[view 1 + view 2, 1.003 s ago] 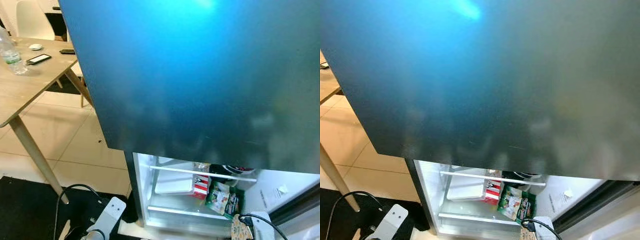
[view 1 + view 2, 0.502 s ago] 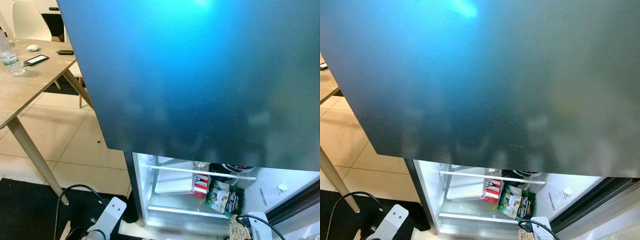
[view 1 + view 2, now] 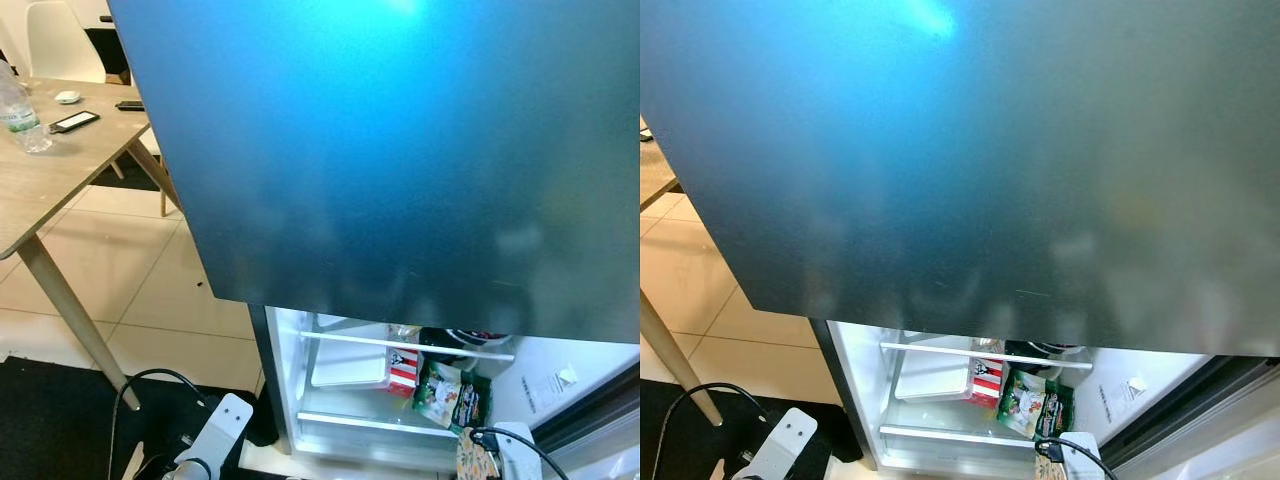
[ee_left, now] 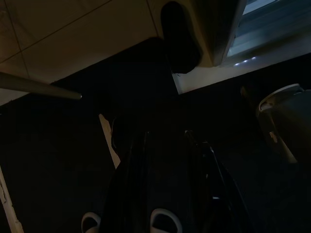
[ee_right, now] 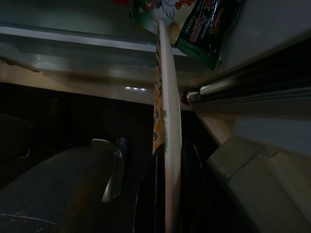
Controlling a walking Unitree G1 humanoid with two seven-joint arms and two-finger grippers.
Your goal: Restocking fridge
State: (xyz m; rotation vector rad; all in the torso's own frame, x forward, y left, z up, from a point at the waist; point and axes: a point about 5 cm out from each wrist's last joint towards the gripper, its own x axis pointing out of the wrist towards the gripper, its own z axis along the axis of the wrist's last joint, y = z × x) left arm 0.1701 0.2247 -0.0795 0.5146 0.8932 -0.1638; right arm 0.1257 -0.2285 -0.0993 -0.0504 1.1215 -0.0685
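The fridge's dark blue upper door (image 3: 400,150) stands right before me. Below it the lower compartment (image 3: 330,422) is open and lit. Inside lie a white tray (image 3: 350,368), a red-and-white striped box (image 3: 402,368) and green snack bags (image 3: 448,395). My right gripper (image 5: 167,162) is low in front of this compartment, shut on a thin patterned packet (image 5: 165,121) seen edge-on, its tip near the green bags (image 5: 199,22). The same packet (image 3: 472,455) shows at the bottom of the left eye view. My left arm (image 3: 215,435) hangs idle over the black mat.
A wooden table (image 3: 60,170) with a water bottle (image 3: 18,105) and a phone (image 3: 75,120) stands to the left, a white chair (image 3: 65,40) behind it. A black mat (image 3: 50,420) with a cable (image 3: 150,378) lies under my left arm. The open lower door (image 3: 590,410) is on the right.
The camera has shifted very slightly; the arms and the packet stay where they were.
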